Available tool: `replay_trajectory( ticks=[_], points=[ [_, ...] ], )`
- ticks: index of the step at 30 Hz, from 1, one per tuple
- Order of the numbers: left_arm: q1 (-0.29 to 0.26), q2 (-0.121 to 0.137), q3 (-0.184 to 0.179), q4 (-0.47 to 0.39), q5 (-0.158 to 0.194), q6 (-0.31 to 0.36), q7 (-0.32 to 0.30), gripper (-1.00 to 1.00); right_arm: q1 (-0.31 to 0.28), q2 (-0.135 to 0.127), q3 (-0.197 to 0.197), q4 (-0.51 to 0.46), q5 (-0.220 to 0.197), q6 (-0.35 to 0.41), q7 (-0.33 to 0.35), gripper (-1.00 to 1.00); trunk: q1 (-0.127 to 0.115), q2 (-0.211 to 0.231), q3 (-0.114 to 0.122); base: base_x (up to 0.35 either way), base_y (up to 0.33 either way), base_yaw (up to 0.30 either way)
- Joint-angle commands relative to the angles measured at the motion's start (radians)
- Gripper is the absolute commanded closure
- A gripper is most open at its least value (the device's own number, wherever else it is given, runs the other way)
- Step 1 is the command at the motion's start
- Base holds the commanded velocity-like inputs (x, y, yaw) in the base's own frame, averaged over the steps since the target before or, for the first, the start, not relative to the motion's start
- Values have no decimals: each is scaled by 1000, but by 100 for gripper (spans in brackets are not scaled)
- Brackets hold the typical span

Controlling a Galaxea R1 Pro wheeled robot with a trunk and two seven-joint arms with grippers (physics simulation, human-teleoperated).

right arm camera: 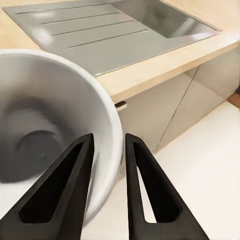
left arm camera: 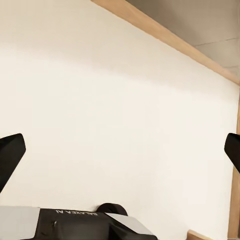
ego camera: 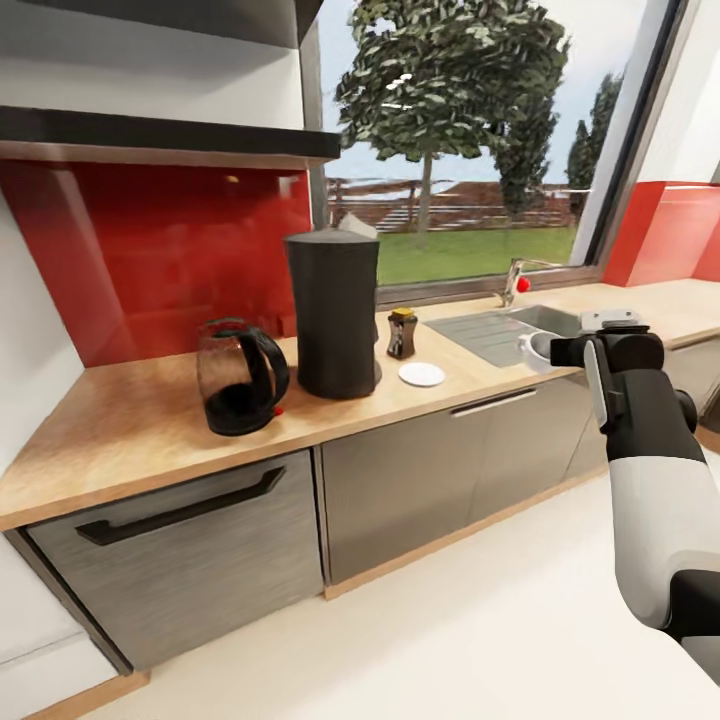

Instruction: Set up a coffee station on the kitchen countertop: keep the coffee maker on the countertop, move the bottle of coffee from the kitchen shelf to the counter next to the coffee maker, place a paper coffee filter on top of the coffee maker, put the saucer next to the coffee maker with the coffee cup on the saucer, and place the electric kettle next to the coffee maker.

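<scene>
My right gripper [ego camera: 548, 350] pinches the coffee cup [ego camera: 537, 349] by its rim; the saucer [ego camera: 421, 374] lies to its left, beside the coffee maker [ego camera: 333, 312]. My left gripper [left arm camera: 120, 150] hangs wide open.

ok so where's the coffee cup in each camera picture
Head view: the coffee cup sits mid-right, at the right gripper, by the countertop edge.
Left wrist view: I can't find it there.
Right wrist view: it looms large beside the camera, its rim pinched between the fingers.
Shared landmark: the grey sink, also at.
</scene>
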Motion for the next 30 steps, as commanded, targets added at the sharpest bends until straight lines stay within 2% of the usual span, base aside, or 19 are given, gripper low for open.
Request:
replay_trajectory(
  ticks=[1, 5, 11, 18, 26, 30],
  points=[
    [-1, 0, 8, 0, -4, 8, -4, -100, 0, 0, 0, -1, 3, 4, 4, 100, 0, 0, -1, 68, -319, 121],
    [-1, 0, 8, 0, -4, 8, -4, -100, 0, 0, 0, -1, 3, 4, 9, 100, 0, 0, 1, 65, -258, 212],
    [-1, 0, 8, 0, -4, 7, -4, -100, 0, 0, 0, -1, 3, 4, 9, 100, 0, 0, 4, 28, -87, 256],
    [-1, 0, 8, 0, -4, 8, -4, -100, 0, 0, 0, -1, 2, 3, 10, 100, 0, 0, 7, 149, -247, 247],
    [-1, 0, 8, 0, -4, 8, -4, -100, 0, 0, 0, -1, 2, 4, 11, 100, 0, 0, 7, 200, -244, 44],
    [-1, 0, 8, 0, -4, 7, -4, -100, 0, 0, 0, -1, 2, 4, 11, 100, 0, 0, 7, 62, -64, 2]
  ],
)
